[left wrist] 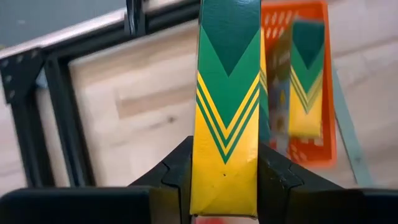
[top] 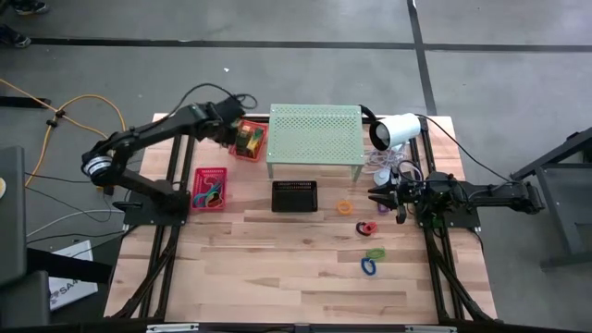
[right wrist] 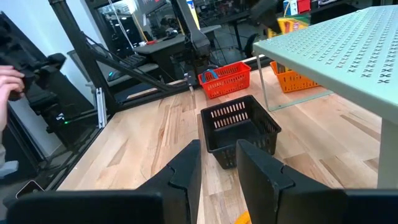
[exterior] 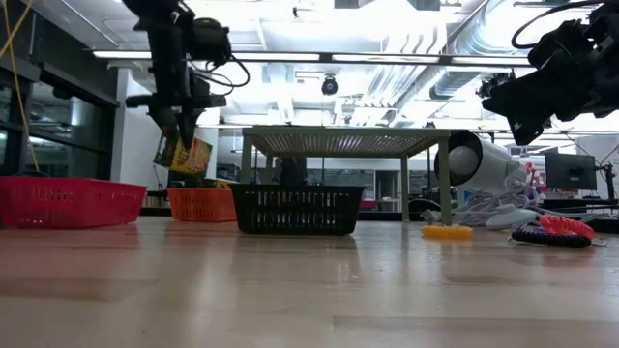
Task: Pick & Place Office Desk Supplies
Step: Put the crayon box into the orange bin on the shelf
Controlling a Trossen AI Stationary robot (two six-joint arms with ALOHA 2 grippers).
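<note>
My left gripper (top: 237,135) (exterior: 180,124) is over the orange basket (top: 255,151) at the table's far left, shut on a yellow-and-green box. A second such box (left wrist: 307,81) stands in that basket. The orange loop (top: 345,207), red loop (top: 366,228), green loop (top: 375,252) and blue loop (top: 369,267) lie flat on the table right of centre. My right gripper (top: 377,197) (right wrist: 217,168) hovers open above the table, just beyond the orange loop, touching nothing. My left gripper pinches the box between its two fingers (left wrist: 177,174), one on each long side, at the yellow end (left wrist: 224,180). The fingers point down from above. The box hangs below them, slightly tilted, lifted clear above the orange basket (exterior: 201,203).
A black basket (top: 294,196) sits at the table's middle, and a red basket (top: 210,188) with small items sits to its left. The pale-green perforated shelf (top: 314,134) stands at the far edge. A white lamp-like device (top: 393,129) and cables lie at the far right.
</note>
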